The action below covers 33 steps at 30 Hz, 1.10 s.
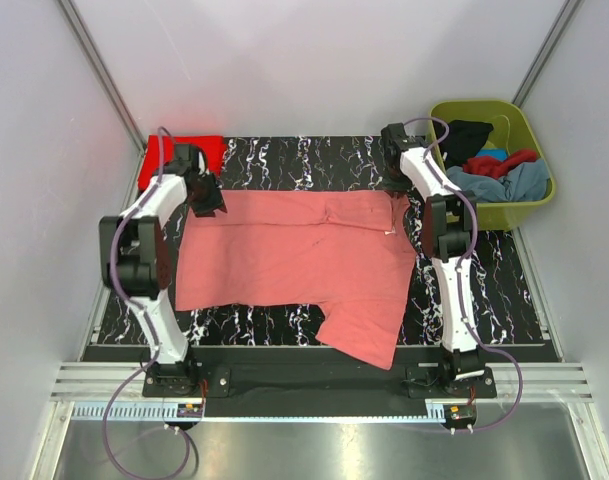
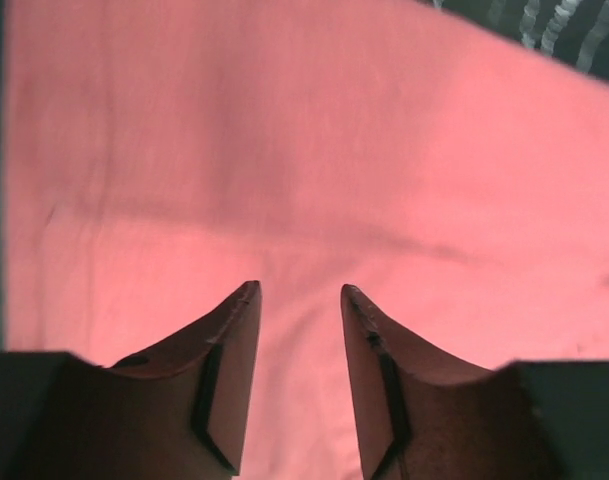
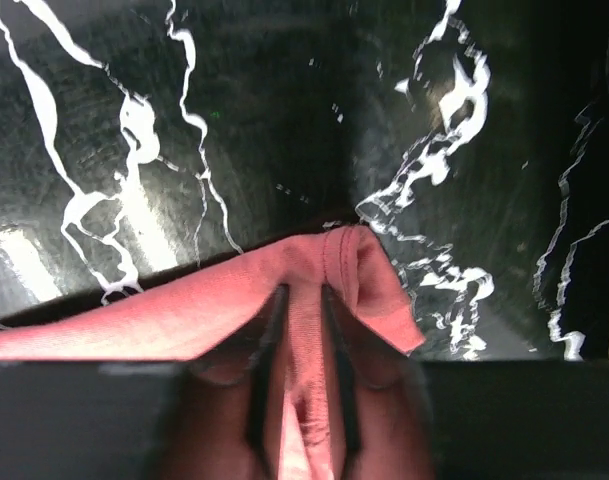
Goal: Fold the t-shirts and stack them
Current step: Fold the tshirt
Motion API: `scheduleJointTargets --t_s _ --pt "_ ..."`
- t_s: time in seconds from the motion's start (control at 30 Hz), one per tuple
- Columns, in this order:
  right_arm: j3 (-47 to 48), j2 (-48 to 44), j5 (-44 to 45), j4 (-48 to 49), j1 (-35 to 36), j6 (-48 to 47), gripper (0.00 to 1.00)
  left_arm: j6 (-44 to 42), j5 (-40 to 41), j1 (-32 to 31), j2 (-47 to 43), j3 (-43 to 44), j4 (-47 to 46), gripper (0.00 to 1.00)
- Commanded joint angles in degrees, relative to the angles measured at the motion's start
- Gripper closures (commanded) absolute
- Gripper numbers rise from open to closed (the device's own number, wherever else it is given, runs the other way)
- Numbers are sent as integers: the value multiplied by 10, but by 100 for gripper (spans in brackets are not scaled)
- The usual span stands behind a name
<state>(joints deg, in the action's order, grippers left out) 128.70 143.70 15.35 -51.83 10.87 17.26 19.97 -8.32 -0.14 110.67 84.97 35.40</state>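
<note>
White walls (image 1: 44,150) close the cell on three sides, and the black table (image 1: 284,152) with white marble veins carries the work. On it I see the salmon pink t-shirt (image 1: 294,260), spread flat and wide between my two arms. One part of it reaches toward the near edge of the table.

At the far left corner of this shirt I hold the left gripper (image 2: 299,290) just above the cloth. Its fingers stand apart and nothing is between them; in the left wrist view only pink cloth lies under them.

At the far right corner of the same shirt the right gripper (image 3: 302,290) has its fingers almost together. They pinch a fold of the pink edge, and a small flap of cloth sticks out beside them onto the dark surface.

Beyond the far left corner of the pink shirt lies the bright red t-shirt (image 1: 199,148), folded.

To the right of the pink shirt, well apart from it, stands the olive-green tub (image 1: 522,213). Inside it I see a black t-shirt (image 1: 467,135), a dark red t-shirt (image 1: 504,163) and a grey-blue t-shirt (image 1: 514,186), all crumpled together.
</note>
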Motion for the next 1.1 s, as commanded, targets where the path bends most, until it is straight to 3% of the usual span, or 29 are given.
scheduleJointTargets --t_s 0.0,0.1,0.17,0.23,0.37,0.43,0.57,0.7,0.83,1.07 --pt "83 11 21 -60 1 -21 70 30 29 1 -134 -87 -19 56" --pt "131 -12 17 -105 16 -21 56 59 48 13 -235 -191 -19 55" --pt "133 -35 -1 -125 21 -16 44 71 58 15 -309 -239 -8 55" --pt "106 -82 -19 -149 31 -7 39 95 80 24 -354 -300 10 54" --pt "-44 -189 -96 -150 77 4 30 142 128 73 -462 -385 64 51" --pt "-107 -257 -140 -146 99 6 27 154 112 111 -493 -426 73 47" --pt "-369 -433 -257 -47 123 77 27 195 86 154 -483 -439 71 46" --pt "-519 -552 -301 -6 122 118 26 220 25 202 -443 -466 51 48" --pt "-588 -605 -313 7 122 120 26 206 17 224 -391 -467 40 55" --pt "-622 -595 -376 31 122 96 26 213 77 236 -409 -482 60 65"
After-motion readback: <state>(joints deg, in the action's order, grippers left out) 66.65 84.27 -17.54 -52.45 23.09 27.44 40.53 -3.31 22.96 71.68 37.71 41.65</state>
